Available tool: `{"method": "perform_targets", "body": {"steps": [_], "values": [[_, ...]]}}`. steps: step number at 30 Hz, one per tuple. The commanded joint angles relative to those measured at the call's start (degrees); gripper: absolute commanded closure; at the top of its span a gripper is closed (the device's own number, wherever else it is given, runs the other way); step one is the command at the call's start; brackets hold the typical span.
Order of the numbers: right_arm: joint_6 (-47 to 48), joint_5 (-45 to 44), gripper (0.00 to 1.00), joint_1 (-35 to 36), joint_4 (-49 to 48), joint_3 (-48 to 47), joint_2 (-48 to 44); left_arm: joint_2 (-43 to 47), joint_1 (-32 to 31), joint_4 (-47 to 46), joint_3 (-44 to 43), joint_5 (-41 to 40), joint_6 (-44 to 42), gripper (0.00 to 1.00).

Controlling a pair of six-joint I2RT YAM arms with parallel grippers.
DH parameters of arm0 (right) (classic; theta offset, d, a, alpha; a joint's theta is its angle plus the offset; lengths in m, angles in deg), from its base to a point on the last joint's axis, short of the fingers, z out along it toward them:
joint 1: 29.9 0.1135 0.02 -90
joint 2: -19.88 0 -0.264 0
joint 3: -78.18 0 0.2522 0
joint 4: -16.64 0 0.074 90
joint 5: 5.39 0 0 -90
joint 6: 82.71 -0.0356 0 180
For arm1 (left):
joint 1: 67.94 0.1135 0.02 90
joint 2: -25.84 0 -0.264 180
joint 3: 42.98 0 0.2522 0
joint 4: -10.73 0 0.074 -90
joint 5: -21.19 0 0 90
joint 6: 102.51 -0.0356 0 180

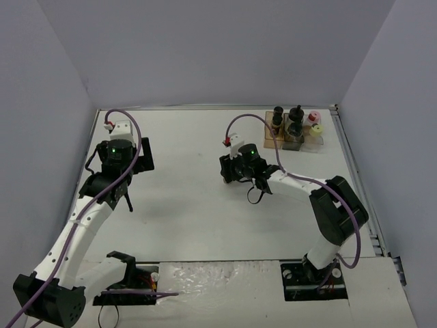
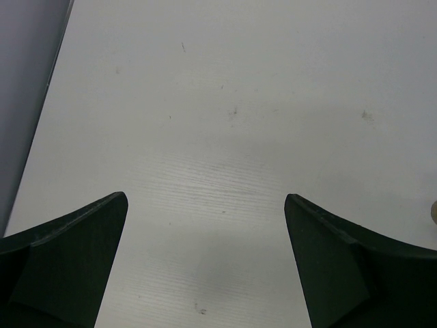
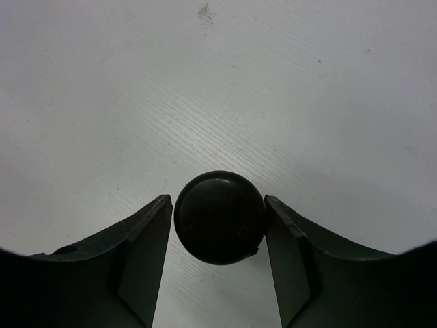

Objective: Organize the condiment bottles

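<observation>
The right claw is closing on a black-capped spice jar: the round cap nearly fills the gap between the two dark fingers, which draw in on it from either side, and the jar stands on the white desk near its middle. Seen from above, this claw sits well apart from the tray at the far right corner. Other jars stand in that tray: two with black caps at the back, a pink-capped jar and a yellow-capped jar on its right side. The left claw hangs over bare desk on the left, its fingers spread wide apart, holding and touching nothing.
</observation>
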Motion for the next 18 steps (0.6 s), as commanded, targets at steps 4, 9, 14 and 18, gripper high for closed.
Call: {"method": "perform_targets", "body": {"steps": [4,9,14,18], "values": [[0.0,-1.6,0.68,0.7,-4.1,-2.5,-0.6,1.8,-0.2,-3.9,-1.4,-1.1,-1.4,0.03],[0.9,-4.1,0.80,0.0,-2.9,-3.2,-2.9,2.1,-0.4,-4.1,-1.3,-1.0,-1.5,0.03],[1.6,-7.9,0.81,-4.5,0.2,-7.0,-5.5,2.5,-0.5,-4.1,-1.1,-0.9,-1.6,0.03],[1.1,-12.2,0.82,-10.4,2.2,-11.2,-5.4,2.7,-0.6,-4.2,-1.1,-0.9,-1.6,0.03]]}}
